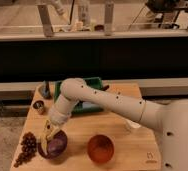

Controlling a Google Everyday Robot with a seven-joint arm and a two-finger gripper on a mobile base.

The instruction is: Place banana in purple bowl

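The purple bowl [54, 145] sits on the wooden table [132, 142] at the front left. My gripper [47, 136] hangs at the end of the white arm, right over the bowl's left rim. It is opening around the banana [44, 144], a pale yellow fruit that points down into the bowl. The banana's lower end is at or just above the bowl's inside; I cannot tell if it touches.
An orange-red bowl [100, 148] stands right of the purple one. A dark grape bunch [26, 148] lies at the front left edge. A green tray [89, 92] sits behind the arm. A small metal cup [38, 106] and a dark object [45, 90] stand at the back left.
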